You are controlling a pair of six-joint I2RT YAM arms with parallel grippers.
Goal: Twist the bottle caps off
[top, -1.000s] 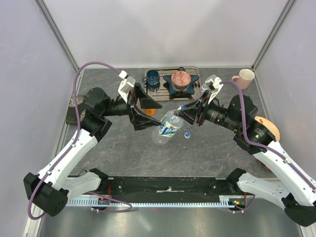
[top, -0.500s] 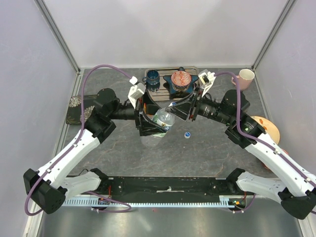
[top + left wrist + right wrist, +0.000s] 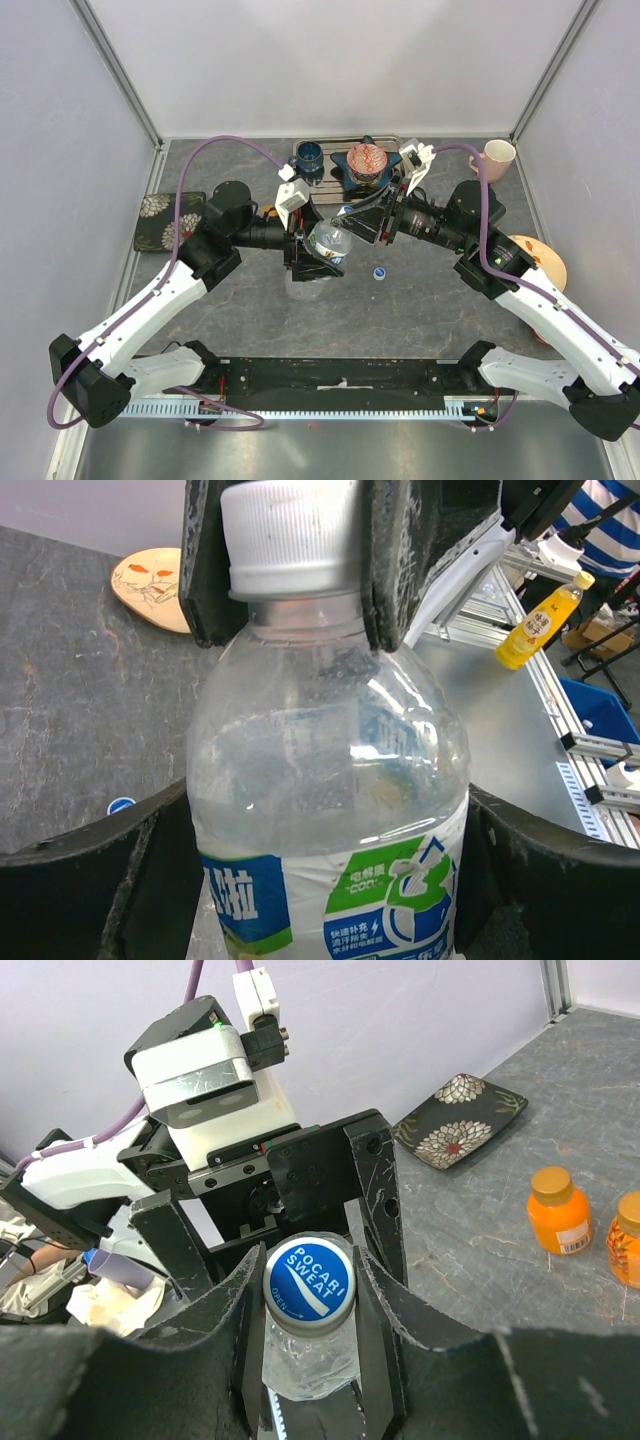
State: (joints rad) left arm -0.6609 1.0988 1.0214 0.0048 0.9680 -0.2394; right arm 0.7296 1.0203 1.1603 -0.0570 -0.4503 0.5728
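Note:
A clear water bottle (image 3: 326, 243) with a blue-white-green label (image 3: 330, 880) is held off the table by its cap in my right gripper, while my left gripper is closing around its body. Its cap has a white ribbed side (image 3: 290, 535) and a blue printed top (image 3: 309, 1285). My right gripper (image 3: 310, 1310) is shut on this cap, one finger (image 3: 385, 560) against each side. In the top view the right gripper (image 3: 348, 216) meets the bottle's neck. A loose blue cap (image 3: 379, 272) lies on the table to the right of the bottle. Two orange bottles (image 3: 560, 1210) with orange caps on stand behind the left arm.
A metal tray (image 3: 395, 180) at the back holds a blue mug (image 3: 309, 155) and a bowl on a star plate (image 3: 366, 160). A pink mug (image 3: 495, 155) stands back right, an orange plate (image 3: 550, 262) right, a floral dish (image 3: 160, 215) left.
My left gripper moved right and down around the bottle. My right gripper moved left and still grips the cap.

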